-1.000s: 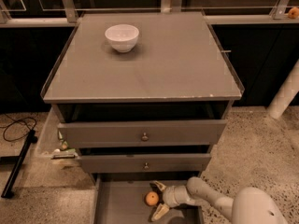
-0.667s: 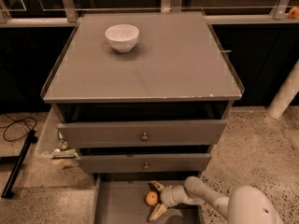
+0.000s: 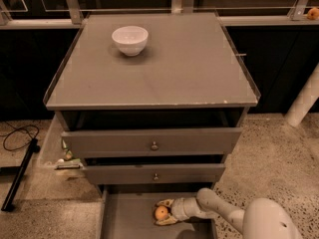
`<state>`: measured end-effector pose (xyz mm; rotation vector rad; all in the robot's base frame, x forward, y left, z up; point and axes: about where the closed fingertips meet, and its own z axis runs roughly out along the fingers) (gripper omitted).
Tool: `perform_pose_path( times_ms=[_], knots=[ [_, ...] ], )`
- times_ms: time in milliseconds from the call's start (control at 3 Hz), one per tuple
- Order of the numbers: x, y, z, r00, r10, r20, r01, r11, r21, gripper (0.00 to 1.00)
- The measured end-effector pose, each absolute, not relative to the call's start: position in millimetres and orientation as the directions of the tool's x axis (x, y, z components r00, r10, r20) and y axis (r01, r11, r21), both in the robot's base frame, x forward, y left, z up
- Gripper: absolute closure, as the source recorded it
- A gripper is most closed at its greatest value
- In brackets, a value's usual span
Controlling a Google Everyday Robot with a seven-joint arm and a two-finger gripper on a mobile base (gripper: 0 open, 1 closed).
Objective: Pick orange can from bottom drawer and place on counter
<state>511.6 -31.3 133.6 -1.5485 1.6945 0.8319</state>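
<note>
The orange can (image 3: 161, 212), a small round orange ball, lies on the gray floor of the pulled-out bottom drawer (image 3: 127, 218) at the bottom of the view. My gripper (image 3: 163, 212) reaches in from the right, its pale fingers (image 3: 165, 202) above and below the ball, around it. The white arm (image 3: 234, 215) runs off to the lower right. The counter (image 3: 159, 68) is the broad gray cabinet top above.
A white bowl (image 3: 130, 39) stands on the counter's back left. Two gray drawer fronts with knobs (image 3: 154, 145) sit above the open drawer. A black cable and stand (image 3: 17, 148) lie on the floor at left. A white post (image 3: 305, 101) stands at right.
The arm and gripper have shifted slightly left inside the drawer, closer around the orange ball. The ball stays in place.
</note>
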Motion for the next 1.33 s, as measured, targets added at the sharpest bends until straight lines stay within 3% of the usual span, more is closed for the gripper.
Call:
perform_pose_path(
  times_ms=[667,1000,1333],
  knots=[
    [511,-31,134,-0.055,-0.557,-0.829,-0.996,0.085,0.009,0.89],
    [508,-30,138,-0.059,-0.550,-0.833,-0.997,0.076,0.021,1.00],
    [503,-35,160,-0.068,-0.529,-0.846,-0.997,0.063,0.040,1.00]
  ],
)
